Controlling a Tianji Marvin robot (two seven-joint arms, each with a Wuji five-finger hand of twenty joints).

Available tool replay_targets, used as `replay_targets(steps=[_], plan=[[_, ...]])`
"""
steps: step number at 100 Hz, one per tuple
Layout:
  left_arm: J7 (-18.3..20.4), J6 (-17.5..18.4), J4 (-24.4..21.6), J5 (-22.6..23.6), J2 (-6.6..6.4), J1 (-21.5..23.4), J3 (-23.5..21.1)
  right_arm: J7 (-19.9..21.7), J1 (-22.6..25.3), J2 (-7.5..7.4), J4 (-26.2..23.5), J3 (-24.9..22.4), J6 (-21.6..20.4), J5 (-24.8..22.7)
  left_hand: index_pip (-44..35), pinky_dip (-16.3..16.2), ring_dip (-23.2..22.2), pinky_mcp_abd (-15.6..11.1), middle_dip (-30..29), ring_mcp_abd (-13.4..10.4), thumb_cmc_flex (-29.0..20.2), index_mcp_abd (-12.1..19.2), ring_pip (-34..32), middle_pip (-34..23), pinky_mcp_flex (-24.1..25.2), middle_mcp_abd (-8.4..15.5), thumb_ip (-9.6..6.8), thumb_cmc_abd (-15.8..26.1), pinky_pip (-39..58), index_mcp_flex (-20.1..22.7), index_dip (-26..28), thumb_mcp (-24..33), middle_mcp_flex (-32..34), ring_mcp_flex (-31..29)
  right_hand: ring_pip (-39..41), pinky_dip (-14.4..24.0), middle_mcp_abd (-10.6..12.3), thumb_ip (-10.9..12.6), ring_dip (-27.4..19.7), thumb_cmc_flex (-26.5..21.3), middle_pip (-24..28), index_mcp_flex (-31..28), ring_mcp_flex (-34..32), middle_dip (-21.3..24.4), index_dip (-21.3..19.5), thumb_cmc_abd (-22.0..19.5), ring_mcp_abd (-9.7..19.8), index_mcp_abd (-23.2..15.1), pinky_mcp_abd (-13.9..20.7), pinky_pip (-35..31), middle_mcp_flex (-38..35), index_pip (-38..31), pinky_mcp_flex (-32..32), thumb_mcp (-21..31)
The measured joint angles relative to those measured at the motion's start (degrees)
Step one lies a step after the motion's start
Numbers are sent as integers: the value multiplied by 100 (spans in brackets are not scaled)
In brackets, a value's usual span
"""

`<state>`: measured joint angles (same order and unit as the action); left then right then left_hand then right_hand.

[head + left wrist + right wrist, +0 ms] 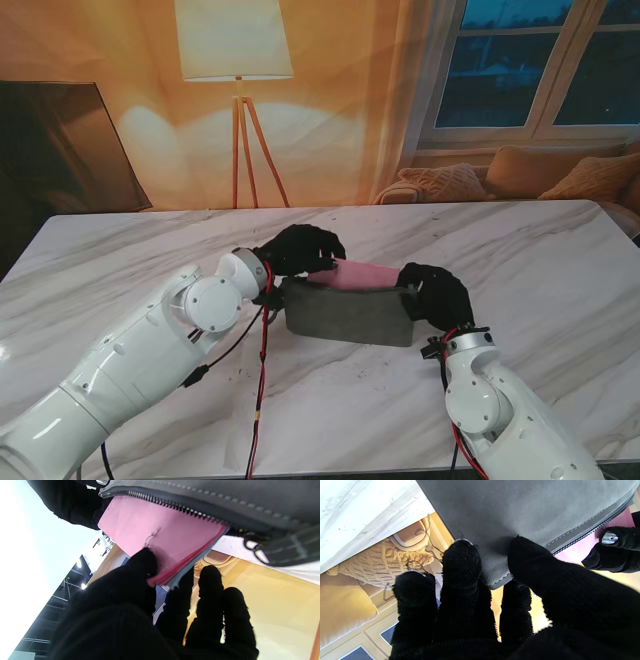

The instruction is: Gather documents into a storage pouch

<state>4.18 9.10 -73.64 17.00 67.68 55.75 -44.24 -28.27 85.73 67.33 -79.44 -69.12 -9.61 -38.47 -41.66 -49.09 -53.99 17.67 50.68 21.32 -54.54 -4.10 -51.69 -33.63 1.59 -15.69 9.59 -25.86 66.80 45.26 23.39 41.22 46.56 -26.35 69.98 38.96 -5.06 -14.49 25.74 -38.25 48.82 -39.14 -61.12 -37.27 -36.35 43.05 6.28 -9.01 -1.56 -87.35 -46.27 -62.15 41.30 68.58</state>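
A grey zip pouch (348,313) stands on edge in the middle of the marble table (560,260). Pink documents (358,275) stick out of its open top, partly inside. My left hand (300,250), in a black glove, is shut on the documents' left end. The left wrist view shows thumb and fingers (140,567) pinching the pink stack (160,532) below the pouch's zipper (175,505). My right hand (435,295) is shut on the pouch's right end; in the right wrist view its fingers (461,562) and thumb clamp the grey cloth (520,507).
Red and black cables (262,380) hang from my left arm over the table nearer to me. Beyond the table's far edge stand a floor lamp (237,60) and a sofa with cushions (520,175). A dark panel (60,140) sits at far left.
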Motion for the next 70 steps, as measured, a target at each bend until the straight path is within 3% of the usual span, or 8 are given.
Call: replay_targets(steps=[11, 52, 70], plan=[[-13, -1, -1, 54, 6, 1, -13, 4, -1, 0, -1, 3, 3, 1, -351, -9, -284, 39, 551, -9, -244, 0, -471, -215, -114, 6, 32, -45, 205, 85, -103, -34, 357, -244, 0, 0, 0, 0, 0, 0, 0, 0, 1, 0, 0, 0, 0, 0, 0, 0, 0, 0, -1, 0], [417, -56, -67, 95, -106, 27, -5, 19, -3, 0, -6, 19, 19, 22, -674, 77, -260, 65, 585, -9, -232, -1, -676, -294, -165, 79, 134, -177, 208, 106, -182, 194, 655, -521, 0, 0, 0, 0, 0, 1, -34, 0, 11, -1, 35, 0, 0, 2, -1, 0, 1, 0, -15, 0], [285, -53, 2, 55, -95, 7, 79, 30, -3, 2, -11, 19, 24, 39, -683, 90, -272, 74, 492, 35, -231, -1, -738, -467, -181, 74, 194, -239, 208, 206, -198, 246, 662, -640, -1, 0, 0, 0, 9, 3, -44, 0, 21, -1, 117, -1, 0, 5, -2, 0, 10, 10, -49, 0]])
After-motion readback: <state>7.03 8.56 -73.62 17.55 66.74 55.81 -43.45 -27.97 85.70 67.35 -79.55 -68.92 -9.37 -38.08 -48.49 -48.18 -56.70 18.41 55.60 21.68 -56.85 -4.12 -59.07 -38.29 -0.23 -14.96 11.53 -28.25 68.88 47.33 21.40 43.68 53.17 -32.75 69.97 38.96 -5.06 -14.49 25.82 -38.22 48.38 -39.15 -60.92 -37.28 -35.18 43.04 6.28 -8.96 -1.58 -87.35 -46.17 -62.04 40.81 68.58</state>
